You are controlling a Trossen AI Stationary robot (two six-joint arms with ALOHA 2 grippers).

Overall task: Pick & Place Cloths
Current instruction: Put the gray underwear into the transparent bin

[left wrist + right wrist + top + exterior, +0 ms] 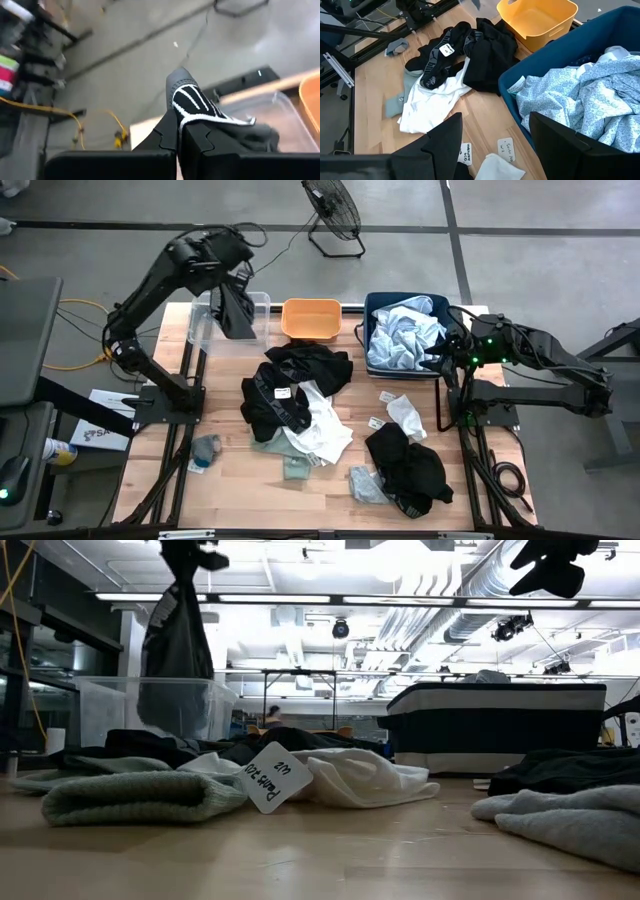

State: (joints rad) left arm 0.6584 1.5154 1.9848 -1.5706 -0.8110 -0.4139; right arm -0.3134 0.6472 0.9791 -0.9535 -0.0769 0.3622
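Note:
My left gripper is raised above the clear bin at the table's far left and is shut on a black cloth with white stripes. The cloth hangs down from it toward the bin. My right gripper is open and touches nothing; it hovers at the near right corner of the navy bin, which holds a pale blue cloth. Black, white and grey-green cloths lie loose on the table. My left gripper pinches the black cloth between its two shut fingers at a bunched upper part, with several layers gathered there. The fingers point downward from above. The cloth hangs slack below them, its lower end down between the clear bin's walls.
An orange bin stands between the clear and navy bins along the far edge. Another black cloth and a pale rag lie at the near right. Paper tags lie on bare wood near my right gripper.

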